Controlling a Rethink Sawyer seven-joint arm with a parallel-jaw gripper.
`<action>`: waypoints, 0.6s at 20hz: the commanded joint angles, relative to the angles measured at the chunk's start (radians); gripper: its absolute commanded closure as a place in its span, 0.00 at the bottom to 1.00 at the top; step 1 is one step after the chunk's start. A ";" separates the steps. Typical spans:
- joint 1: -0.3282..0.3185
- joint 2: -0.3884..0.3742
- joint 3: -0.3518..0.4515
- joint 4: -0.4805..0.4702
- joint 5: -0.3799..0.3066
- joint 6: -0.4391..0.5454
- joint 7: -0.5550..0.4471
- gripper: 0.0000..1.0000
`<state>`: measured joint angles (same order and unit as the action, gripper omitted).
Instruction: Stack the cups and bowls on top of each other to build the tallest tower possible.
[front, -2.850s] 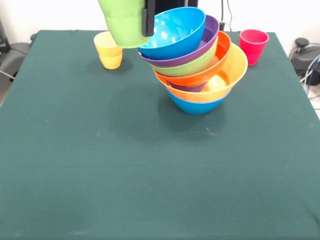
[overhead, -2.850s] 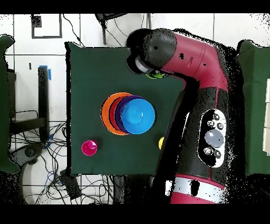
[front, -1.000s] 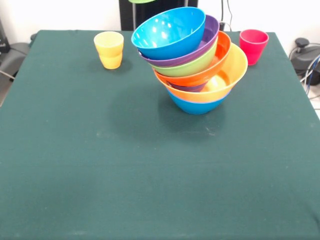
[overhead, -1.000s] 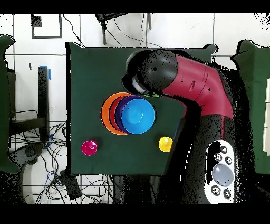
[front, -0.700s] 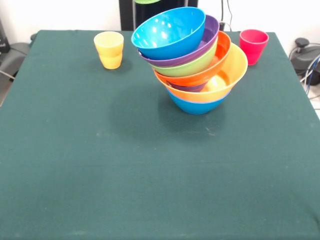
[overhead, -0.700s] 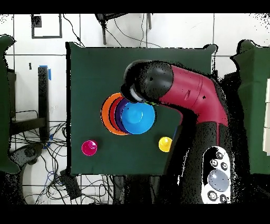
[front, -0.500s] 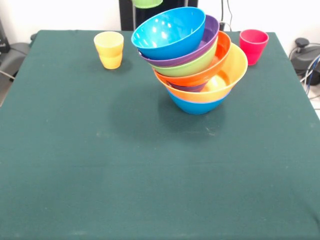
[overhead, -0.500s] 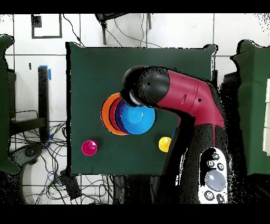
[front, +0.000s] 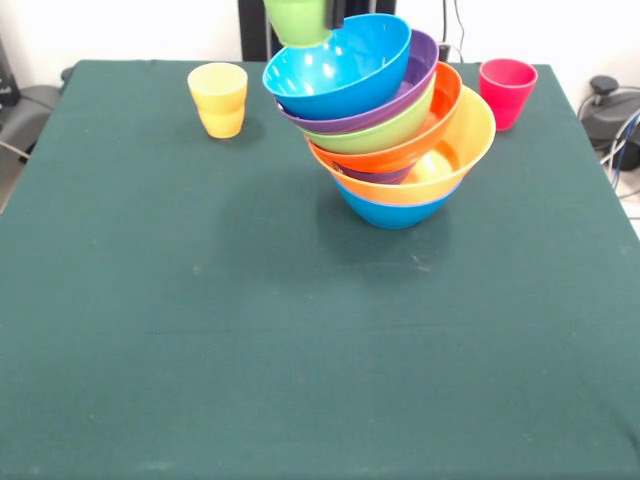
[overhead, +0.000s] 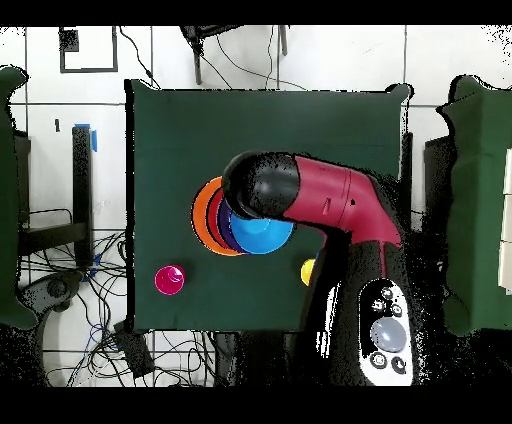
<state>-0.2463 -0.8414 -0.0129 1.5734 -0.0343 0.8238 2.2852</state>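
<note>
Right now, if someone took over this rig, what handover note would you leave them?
Gripper: at the front view's top edge, shut on the light green cup, held just above the top blue bowl.
Tower: nested bowls, leaning.
Yellow cup and red-pink cup stand loose on the table.
Done: bowls stacked.
Left: place the green cup, then the other two.

I see a dark green worktop (front: 200, 330). The tower (front: 385, 130) reads, bottom to top, blue, yellow-orange, purple, orange-red, lime green, purple, bright blue. A light green cup (front: 296, 20) hangs at the top edge beside a black gripper (front: 334, 12). Yellow cup (front: 218, 98), red-pink cup (front: 506, 92). The arm (overhead: 330, 205) is red and black.
</note>
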 joint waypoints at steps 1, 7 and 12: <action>-0.027 0.023 0.122 0.115 -0.079 -0.070 -0.172 1.00; -0.029 0.034 0.137 0.118 -0.097 -0.088 -0.147 1.00; -0.041 0.057 0.159 0.135 -0.103 -0.129 -0.133 1.00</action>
<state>-0.2639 -0.8368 0.0358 1.6147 -0.0687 0.7888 2.2852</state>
